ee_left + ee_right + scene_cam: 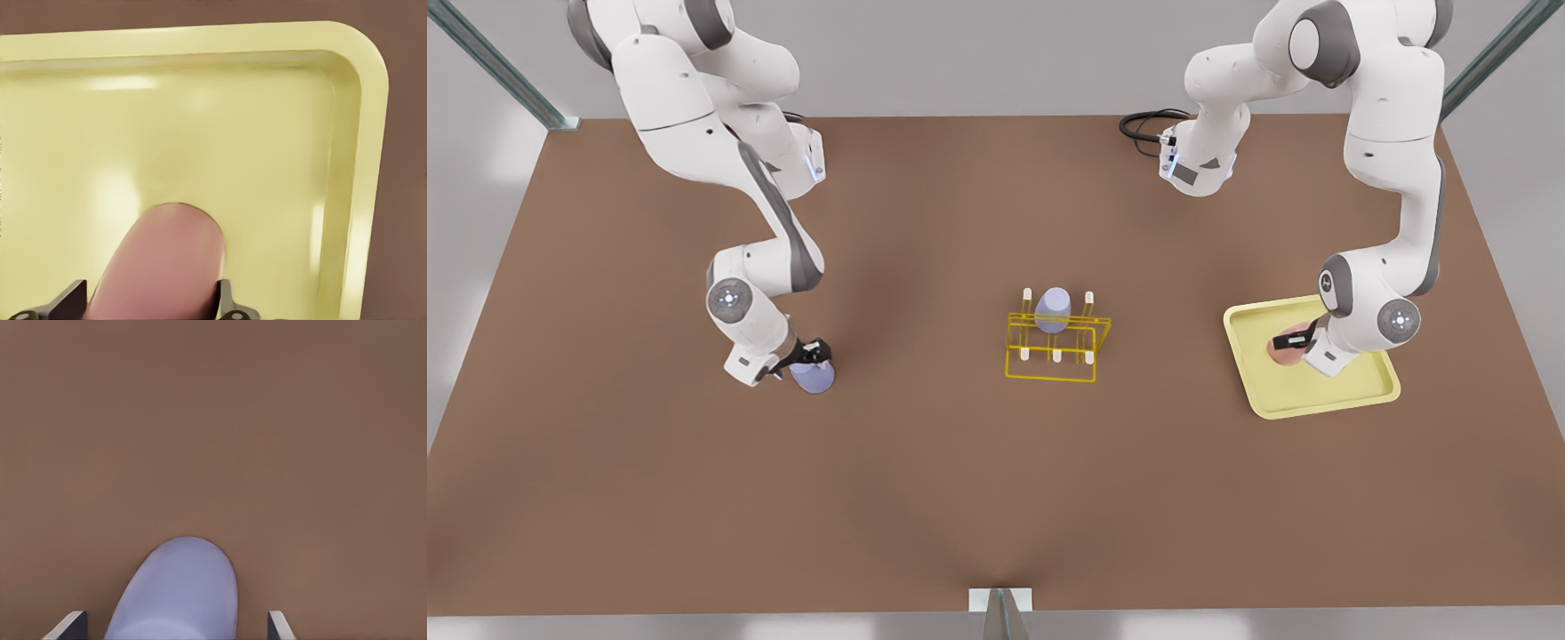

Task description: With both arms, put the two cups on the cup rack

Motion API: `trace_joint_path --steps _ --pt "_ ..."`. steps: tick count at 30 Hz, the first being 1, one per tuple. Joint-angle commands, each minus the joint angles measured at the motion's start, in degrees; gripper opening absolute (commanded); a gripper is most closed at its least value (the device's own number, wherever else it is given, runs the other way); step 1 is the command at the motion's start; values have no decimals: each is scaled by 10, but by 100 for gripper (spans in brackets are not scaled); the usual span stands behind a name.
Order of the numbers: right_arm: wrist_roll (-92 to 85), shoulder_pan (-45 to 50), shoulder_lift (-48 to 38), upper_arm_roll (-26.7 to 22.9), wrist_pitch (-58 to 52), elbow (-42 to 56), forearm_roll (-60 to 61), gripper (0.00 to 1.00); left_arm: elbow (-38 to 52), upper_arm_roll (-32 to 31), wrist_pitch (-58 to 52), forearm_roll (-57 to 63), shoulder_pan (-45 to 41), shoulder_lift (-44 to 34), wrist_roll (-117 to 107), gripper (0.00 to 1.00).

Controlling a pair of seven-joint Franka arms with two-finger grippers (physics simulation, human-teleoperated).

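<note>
Left gripper (1296, 339), at the front view's right, brackets the pink cup (1282, 350) on the yellow tray (1325, 400), fingers (225, 299) against its sides. Right gripper (809, 354), at lower left, straddles a lavender cup (813, 376) with gaps (wide) on the brown counter (925, 462). Its twin (1053, 309) sits upturned on the wire rack (1056, 347) at centre.

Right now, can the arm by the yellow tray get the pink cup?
Probably yes. The left gripper already has a finger on each side of the pink cup in the pale-yellow tray, and nothing blocks it.
</note>
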Motion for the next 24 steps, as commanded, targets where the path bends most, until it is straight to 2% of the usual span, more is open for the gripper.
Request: trace_joint_path --steps 1,16,17,19,22,24 --pt "29 0 3 0 14 -3 1 100 0 0 11 -2 0 0 17 91" --pt "21 0 38 0 11 -10 0 100 2 0 -26 -34 -2 -2 -5 91" --pt "21 0 38 0 10 -10 0 97 4 0 -27 -33 -4 -5 -4 91" --pt "21 0 36 1 10 -8 0 83 10 1 -37 -30 -4 -8 -4 91" --pt "24 0 35 3 11 -3 0 80 12 3 -41 -30 -4 -15 -5 94" --pt "27 0 32 4 12 -1 0 78 33 3 -93 -30 -9 -25 -27 94"
